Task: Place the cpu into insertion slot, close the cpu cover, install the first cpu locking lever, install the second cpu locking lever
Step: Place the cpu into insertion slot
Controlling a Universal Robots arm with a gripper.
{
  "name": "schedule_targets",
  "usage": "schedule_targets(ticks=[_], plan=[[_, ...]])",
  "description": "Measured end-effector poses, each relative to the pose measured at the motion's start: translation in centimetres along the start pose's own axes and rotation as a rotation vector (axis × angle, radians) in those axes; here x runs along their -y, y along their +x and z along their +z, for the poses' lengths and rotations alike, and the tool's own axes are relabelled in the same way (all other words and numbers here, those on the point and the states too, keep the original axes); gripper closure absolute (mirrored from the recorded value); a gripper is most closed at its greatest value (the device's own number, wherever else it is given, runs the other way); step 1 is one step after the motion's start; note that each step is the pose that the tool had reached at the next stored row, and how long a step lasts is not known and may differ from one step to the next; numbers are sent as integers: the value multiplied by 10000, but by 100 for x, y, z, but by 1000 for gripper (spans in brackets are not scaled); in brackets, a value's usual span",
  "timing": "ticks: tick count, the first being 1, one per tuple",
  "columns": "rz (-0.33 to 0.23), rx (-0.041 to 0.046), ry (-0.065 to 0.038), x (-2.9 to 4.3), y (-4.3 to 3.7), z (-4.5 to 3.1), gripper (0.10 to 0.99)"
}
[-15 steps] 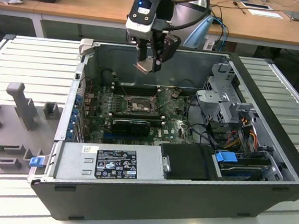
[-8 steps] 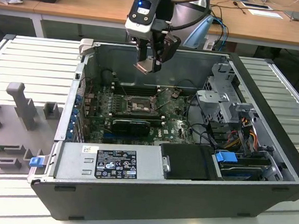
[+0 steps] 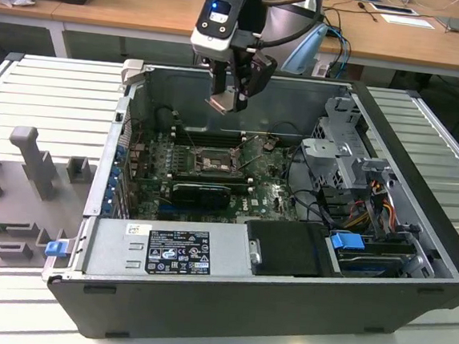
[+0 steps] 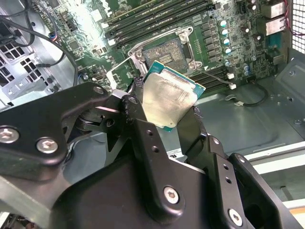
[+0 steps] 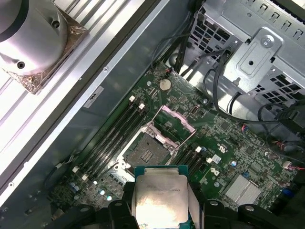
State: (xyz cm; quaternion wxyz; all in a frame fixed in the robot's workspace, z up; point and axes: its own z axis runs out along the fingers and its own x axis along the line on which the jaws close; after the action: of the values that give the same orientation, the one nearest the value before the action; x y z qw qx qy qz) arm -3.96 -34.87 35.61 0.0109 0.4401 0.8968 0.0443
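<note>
Currently my tool (image 3: pixel 230 98) is clamped on the cpu (image 5: pixel 159 200), well above the open slot (image 5: pixel 151 152), cover (image 5: pixel 179 117) raised. Judgement: square its edges to the slot, descend level.

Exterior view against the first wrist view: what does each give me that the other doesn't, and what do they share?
Exterior view: the whole open computer case on the ribbed table, with its power supply along the near wall. First wrist view: the cpu cover standing raised at the edge of the insertion slot, and a coin battery. Shared: the gripper shut on the cpu, held above the bare slot.
</note>
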Motion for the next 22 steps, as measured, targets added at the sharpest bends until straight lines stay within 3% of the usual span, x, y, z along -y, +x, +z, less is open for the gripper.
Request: schedule_targets(ticks=[22], plan=[[506,44,-8,1,0,10,561]])
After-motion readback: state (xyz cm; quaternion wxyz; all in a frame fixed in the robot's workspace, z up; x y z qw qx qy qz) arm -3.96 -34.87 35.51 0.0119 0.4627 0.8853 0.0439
